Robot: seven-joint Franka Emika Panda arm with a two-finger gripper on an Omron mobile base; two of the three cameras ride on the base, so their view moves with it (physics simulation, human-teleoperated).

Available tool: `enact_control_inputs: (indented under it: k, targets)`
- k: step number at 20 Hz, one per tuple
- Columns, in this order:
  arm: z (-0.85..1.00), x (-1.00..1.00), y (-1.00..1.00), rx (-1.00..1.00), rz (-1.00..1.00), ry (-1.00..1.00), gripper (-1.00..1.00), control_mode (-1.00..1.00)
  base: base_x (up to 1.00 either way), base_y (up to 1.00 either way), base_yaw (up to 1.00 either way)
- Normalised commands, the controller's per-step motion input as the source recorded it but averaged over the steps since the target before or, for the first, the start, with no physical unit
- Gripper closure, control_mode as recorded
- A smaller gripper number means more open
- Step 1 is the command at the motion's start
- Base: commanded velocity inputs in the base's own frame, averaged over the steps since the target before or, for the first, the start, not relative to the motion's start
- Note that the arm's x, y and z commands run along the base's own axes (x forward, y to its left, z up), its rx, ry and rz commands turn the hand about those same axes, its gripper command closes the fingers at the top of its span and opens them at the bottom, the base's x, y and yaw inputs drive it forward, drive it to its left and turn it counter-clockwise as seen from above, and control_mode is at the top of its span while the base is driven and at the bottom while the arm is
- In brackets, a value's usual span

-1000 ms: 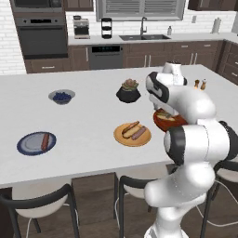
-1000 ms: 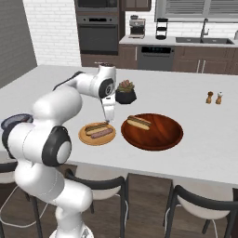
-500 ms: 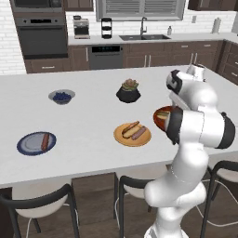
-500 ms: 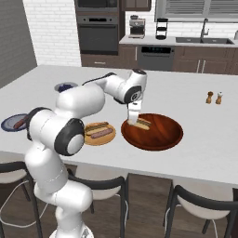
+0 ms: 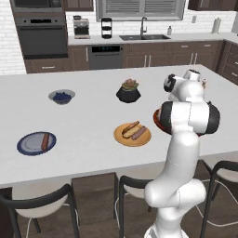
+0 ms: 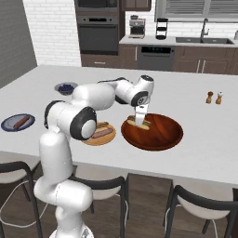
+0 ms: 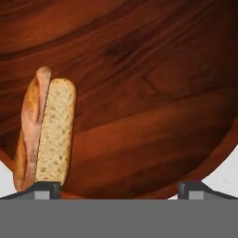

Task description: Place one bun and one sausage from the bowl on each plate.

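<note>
no writing or brand reads on anything here. the gripper [image 6: 140,122] hangs over the left part of the bowl [image 6: 158,135], jaws spread wide and holding nothing. the bun [image 7: 52,132] lies in the bowl under one fingertip. left of the bowl, the orange plate [image 6: 89,139] carries a bun and sausage; far left of the bowl, the blue plate [image 6: 9,124] has one sausage [image 6: 21,122].

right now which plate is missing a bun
The grey-blue plate at the far left end of the counter: it holds one sausage and no bun. The tan-orange plate beside the bowl already has both.
</note>
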Motion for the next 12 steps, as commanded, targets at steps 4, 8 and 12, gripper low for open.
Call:
enact_control_inputs:
  k: [4,8,12]
  targets:
    - [-0.28,0.82,-0.52,0.17,0.00,0.00,-1.00,-1.00,0.00,0.00,0.00]
    - [-0.22,0.72,-0.45,0.16,0.00,0.00,-1.00,-1.00,0.00,0.00,0.00]
    - [-0.21,0.33,-0.01,0.03,0.00,0.00,-1.00,-1.00,0.00,0.00,0.00]
